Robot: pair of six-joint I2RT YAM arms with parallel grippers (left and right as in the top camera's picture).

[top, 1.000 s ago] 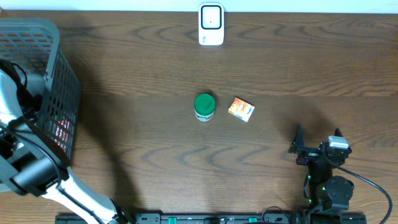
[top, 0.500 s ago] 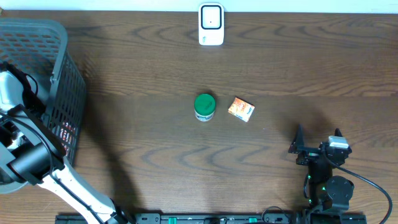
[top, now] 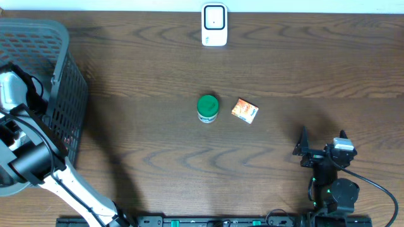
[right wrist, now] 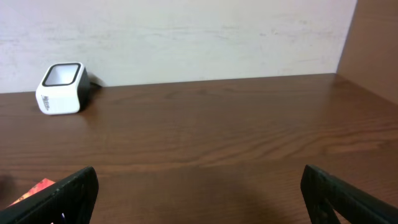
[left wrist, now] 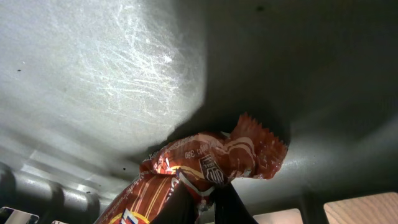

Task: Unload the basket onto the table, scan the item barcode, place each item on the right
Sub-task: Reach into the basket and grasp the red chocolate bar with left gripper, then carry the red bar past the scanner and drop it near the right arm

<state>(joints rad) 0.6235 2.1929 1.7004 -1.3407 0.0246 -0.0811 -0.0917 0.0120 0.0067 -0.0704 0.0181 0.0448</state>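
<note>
Left pincer (left wrist: pixel 208 196) just clamped onto red snack wrapper (left wrist: pixel 186 165) inside basket (top: pixel 61 72) — right pincer (right wrist: pixel 199 199) spread.

fresh grip, left end effector (left wrist: pixel 208 198) (wrapper (left wrist: pixel 200 163))

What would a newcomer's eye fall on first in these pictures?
First, the left gripper, deep in the grey plastic mesh basket at the far left, pinching a crinkled red-orange snack wrapper. Then the green-lidded round jar and small orange packet side by side in the middle, with the white box-shaped scanner at the back.
</note>
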